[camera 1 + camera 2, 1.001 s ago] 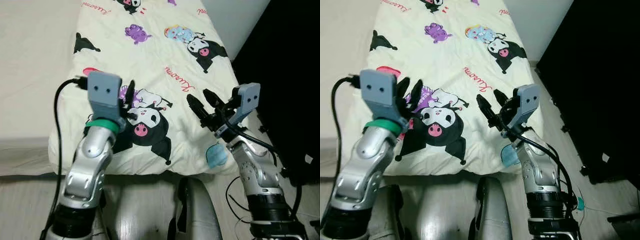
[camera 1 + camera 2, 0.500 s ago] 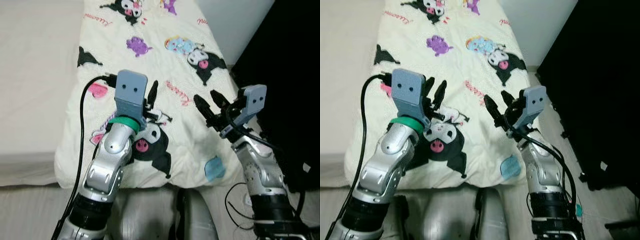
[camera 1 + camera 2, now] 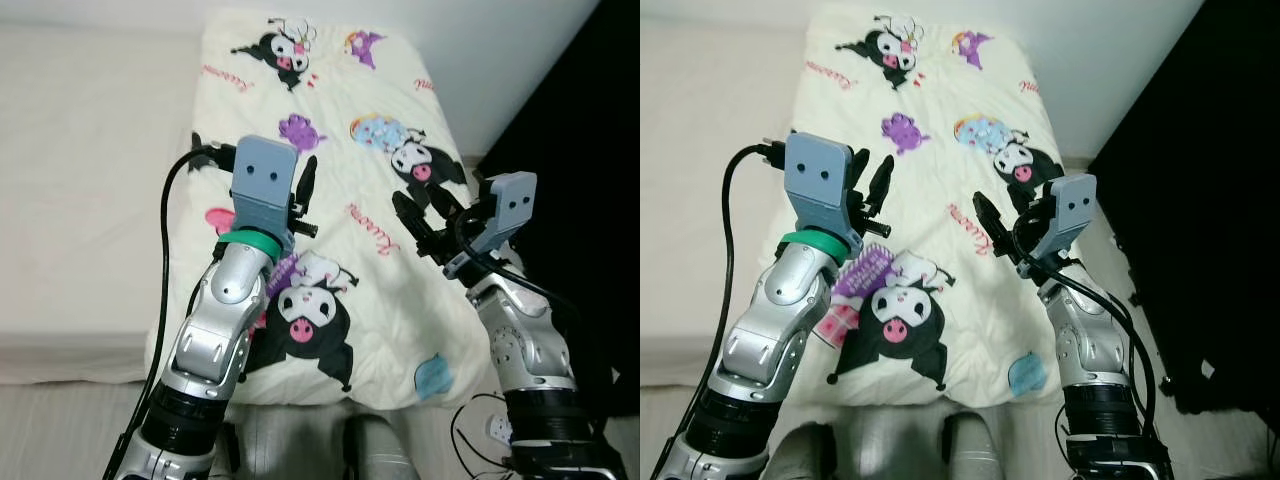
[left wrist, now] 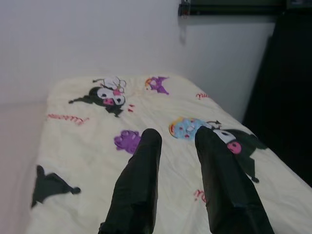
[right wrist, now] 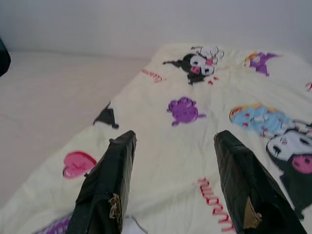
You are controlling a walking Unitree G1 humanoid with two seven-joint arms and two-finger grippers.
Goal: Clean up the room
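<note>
A cream blanket (image 3: 370,250) printed with black, purple and blue cartoon figures lies spread over the right part of a bed. My left gripper (image 3: 870,178) hovers above its middle, open, nothing between the fingers (image 4: 146,161). My right gripper (image 3: 998,212) hangs over the blanket's right side near a black-and-white figure (image 3: 420,170), open wide and empty. In the right wrist view the fingers (image 5: 114,170) frame a purple figure (image 5: 185,110) and the red lettering.
Bare cream mattress (image 3: 80,190) stretches to the left of the blanket. A white wall (image 4: 97,34) runs behind the bed's head. A tall black surface (image 3: 590,140) stands close on the right. Pale floor with a cable and a white power strip (image 3: 494,430) lies below the bed's near edge.
The whole picture has shifted, so the bed's far end and the wall now show. My left arm has risen higher over the blanket. Both grippers stay open.
</note>
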